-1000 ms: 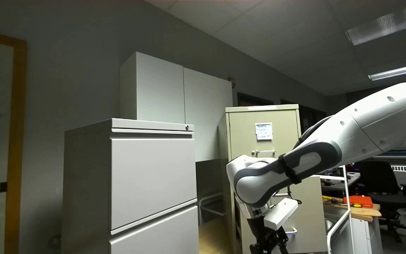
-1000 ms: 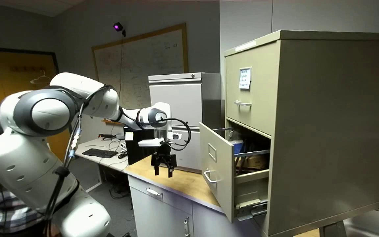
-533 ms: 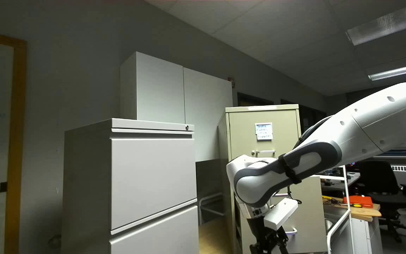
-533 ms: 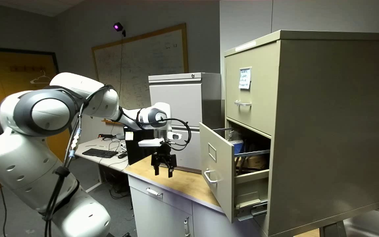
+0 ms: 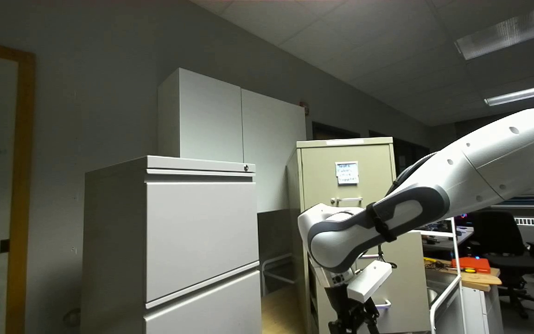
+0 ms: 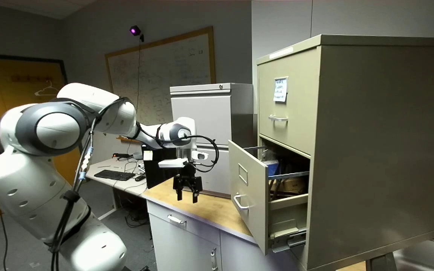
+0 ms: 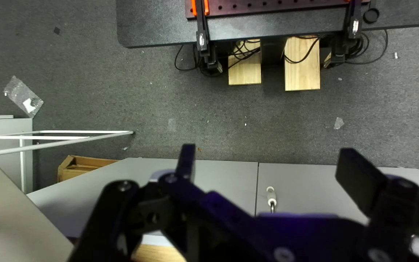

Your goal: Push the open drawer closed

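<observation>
The drawer (image 6: 254,184) is the second tier of the beige filing cabinet (image 6: 375,150) and stands pulled out, with its contents showing inside. Its front has a label frame and a pale handle (image 6: 240,203). It also shows in an exterior view (image 5: 408,283), partly behind the arm. A beige panel (image 7: 9,214) at the lower left of the wrist view looks like its front. My gripper (image 6: 187,197) is open and empty, pointing down, in front of the drawer front and apart from it. Its fingers are spread wide in the wrist view (image 7: 267,156); they also show in an exterior view (image 5: 354,322).
The closed top drawer (image 6: 288,98) has a white label card. A pale-grey cabinet (image 6: 202,113) stands on the wooden counter (image 6: 213,209) behind the gripper. Lower cupboards (image 6: 183,241) are under the counter. A white wire rack (image 5: 448,297) stands beside the beige cabinet.
A person at the left edge of an exterior view has moved out of the picture. The arm, the gripper and the drawer have not visibly moved.
</observation>
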`<control>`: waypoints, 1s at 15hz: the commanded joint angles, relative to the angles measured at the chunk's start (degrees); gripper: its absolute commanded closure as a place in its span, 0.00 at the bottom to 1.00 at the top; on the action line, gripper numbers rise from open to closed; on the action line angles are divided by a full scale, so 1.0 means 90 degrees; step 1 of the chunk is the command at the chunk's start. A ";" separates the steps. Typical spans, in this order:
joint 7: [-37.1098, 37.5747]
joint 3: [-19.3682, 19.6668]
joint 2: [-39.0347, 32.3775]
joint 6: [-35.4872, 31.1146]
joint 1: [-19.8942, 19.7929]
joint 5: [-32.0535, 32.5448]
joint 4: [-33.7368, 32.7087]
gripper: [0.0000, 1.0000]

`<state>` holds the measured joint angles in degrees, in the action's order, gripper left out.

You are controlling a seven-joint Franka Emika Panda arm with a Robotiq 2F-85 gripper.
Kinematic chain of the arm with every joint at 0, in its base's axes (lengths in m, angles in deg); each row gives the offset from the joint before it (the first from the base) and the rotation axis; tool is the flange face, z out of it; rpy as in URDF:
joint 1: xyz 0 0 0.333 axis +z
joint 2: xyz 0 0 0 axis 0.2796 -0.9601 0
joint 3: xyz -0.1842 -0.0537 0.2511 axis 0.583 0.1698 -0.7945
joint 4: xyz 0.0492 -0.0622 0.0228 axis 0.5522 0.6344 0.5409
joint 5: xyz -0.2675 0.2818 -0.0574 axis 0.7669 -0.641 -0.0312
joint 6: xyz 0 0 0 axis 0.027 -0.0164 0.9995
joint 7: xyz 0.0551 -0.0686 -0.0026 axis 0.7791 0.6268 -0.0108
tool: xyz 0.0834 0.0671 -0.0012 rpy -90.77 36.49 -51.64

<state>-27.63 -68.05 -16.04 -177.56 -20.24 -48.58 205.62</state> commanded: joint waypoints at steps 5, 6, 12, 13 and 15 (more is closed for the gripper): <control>0.0041 0.0130 -0.0007 0.0015 0.0145 0.0038 -0.0009 0.00; 0.0041 0.0130 -0.0007 0.0015 0.0145 0.0038 -0.0009 0.00; 0.0041 0.0130 -0.0007 0.0015 0.0145 0.0038 -0.0009 0.00; 0.0146 0.0113 -0.0035 -0.0106 0.0108 0.0165 0.0051 0.00; 0.0287 0.0144 0.0000 -0.0487 0.0064 0.0293 0.0241 0.00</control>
<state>-27.11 -67.80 -16.18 -178.30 -20.17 -48.00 206.05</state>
